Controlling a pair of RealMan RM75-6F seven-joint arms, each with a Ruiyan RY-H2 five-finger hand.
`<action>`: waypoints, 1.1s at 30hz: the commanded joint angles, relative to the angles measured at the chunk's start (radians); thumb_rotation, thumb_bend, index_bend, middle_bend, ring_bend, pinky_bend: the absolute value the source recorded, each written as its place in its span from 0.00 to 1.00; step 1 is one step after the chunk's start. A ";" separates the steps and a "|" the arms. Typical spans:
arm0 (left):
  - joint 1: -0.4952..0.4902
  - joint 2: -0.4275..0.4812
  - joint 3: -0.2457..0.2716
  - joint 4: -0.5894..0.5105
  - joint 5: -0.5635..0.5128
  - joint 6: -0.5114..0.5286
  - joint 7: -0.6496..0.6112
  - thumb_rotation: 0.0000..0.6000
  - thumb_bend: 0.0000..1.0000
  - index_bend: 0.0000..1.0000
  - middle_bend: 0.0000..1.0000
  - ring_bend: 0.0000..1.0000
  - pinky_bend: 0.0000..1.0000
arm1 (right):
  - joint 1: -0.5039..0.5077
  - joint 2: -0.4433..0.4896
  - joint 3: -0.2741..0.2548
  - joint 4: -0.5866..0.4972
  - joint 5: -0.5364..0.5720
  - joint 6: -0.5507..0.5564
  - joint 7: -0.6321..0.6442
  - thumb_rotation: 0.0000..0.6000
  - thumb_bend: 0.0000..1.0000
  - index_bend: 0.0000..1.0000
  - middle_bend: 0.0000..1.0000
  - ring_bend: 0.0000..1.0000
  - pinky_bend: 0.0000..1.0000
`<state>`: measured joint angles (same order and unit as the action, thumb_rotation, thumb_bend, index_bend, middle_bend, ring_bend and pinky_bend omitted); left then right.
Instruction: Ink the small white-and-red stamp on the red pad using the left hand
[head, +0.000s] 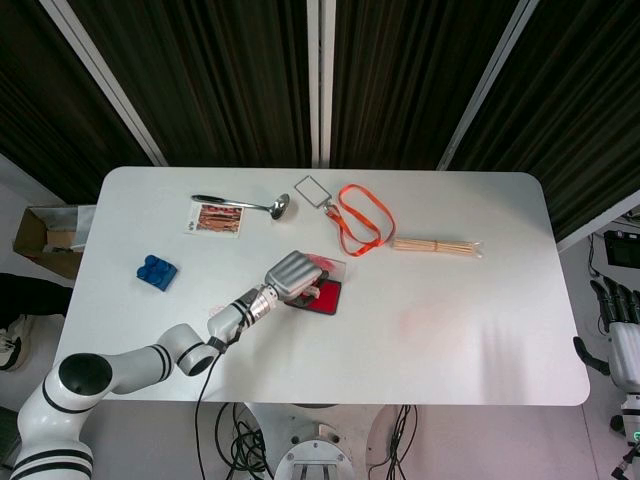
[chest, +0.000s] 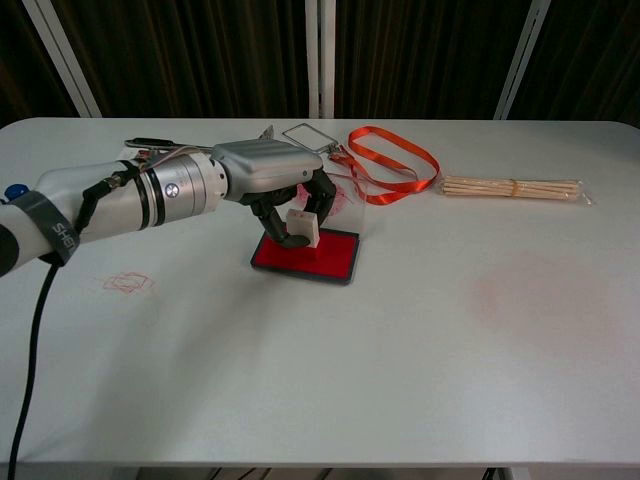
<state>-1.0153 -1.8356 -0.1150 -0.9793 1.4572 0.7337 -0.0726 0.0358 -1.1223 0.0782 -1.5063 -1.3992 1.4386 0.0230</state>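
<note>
**Stamp on the pad**

Our left hand (chest: 275, 185) held the small white-and-red stamp (chest: 303, 228) in curled fingers, its base down on the red pad (chest: 325, 257) near the table (chest: 400, 340) centre. Our right hand (head: 620, 330) hung off the table's edge; its fingers were spread open.

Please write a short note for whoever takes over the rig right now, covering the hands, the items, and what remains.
Left hand: holds the stamp, set down on the red pad; the contact itself is hidden by the fingers.
Right hand: idle off the table's right edge, holding nothing.
Pad: mid-table, its clear lid propped up behind it.
Done: stamp picked up and brought onto the pad.
Left: press to ink, then lift off.
</note>
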 joint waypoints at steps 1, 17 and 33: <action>-0.001 -0.007 0.004 0.010 0.000 0.000 -0.006 1.00 0.41 0.59 0.57 0.88 0.97 | 0.000 -0.001 0.000 0.001 0.000 -0.001 0.002 1.00 0.23 0.00 0.00 0.00 0.00; -0.001 -0.032 0.017 0.059 0.003 0.003 -0.046 1.00 0.42 0.59 0.58 0.88 0.97 | -0.003 0.002 0.000 -0.003 -0.003 0.004 -0.002 1.00 0.23 0.00 0.00 0.00 0.00; 0.074 0.244 -0.006 -0.262 -0.025 0.105 -0.015 1.00 0.42 0.60 0.58 0.88 0.97 | 0.000 0.002 -0.001 -0.007 -0.018 0.008 0.002 1.00 0.23 0.00 0.00 0.00 0.00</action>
<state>-0.9751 -1.6605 -0.1212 -1.1689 1.4457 0.8083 -0.1090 0.0353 -1.1203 0.0771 -1.5134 -1.4168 1.4464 0.0248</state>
